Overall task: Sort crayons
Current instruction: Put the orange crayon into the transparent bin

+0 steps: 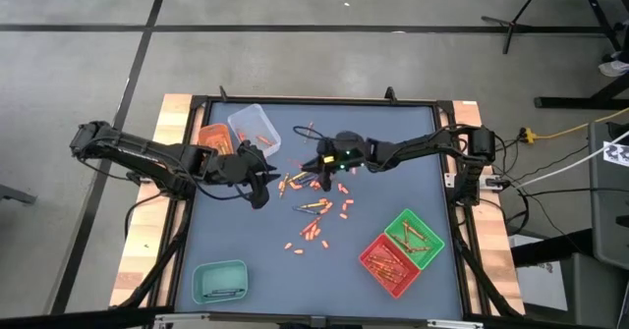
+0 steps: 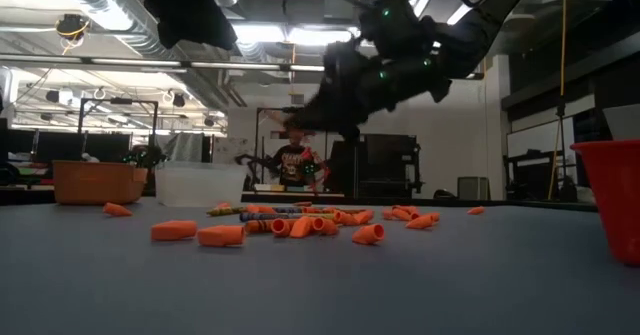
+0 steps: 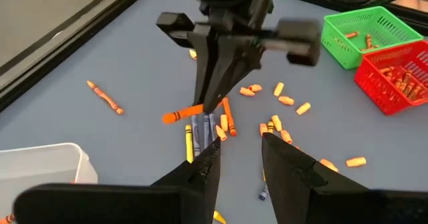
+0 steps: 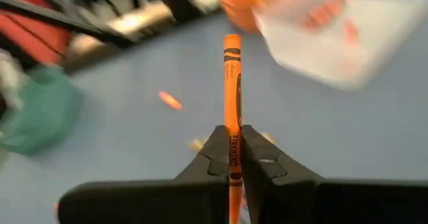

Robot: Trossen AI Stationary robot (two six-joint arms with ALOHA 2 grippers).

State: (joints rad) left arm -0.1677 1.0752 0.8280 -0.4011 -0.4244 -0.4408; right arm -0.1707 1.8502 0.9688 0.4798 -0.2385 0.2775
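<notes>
Right end effector (image 4: 232,158) pinches 1 orange crayon (image 4: 231,83) above the desk (image 1: 393,187); left end effector (image 3: 237,160) hovers parted; 5 trays.

A blue-grey counter (image 1: 236,231) with a dark frame carries several small plastic trays. A clear tray (image 1: 255,128) and an orange tray (image 1: 211,137) sit side by side near its far left corner. A teal tray (image 1: 220,281) stands near the front left corner. A green tray (image 1: 414,237) and a red tray (image 1: 391,264) stand touching each other near the front right. Beyond the counter, a person (image 2: 291,165) shows in the room, under ceiling lights (image 2: 105,15).
</notes>
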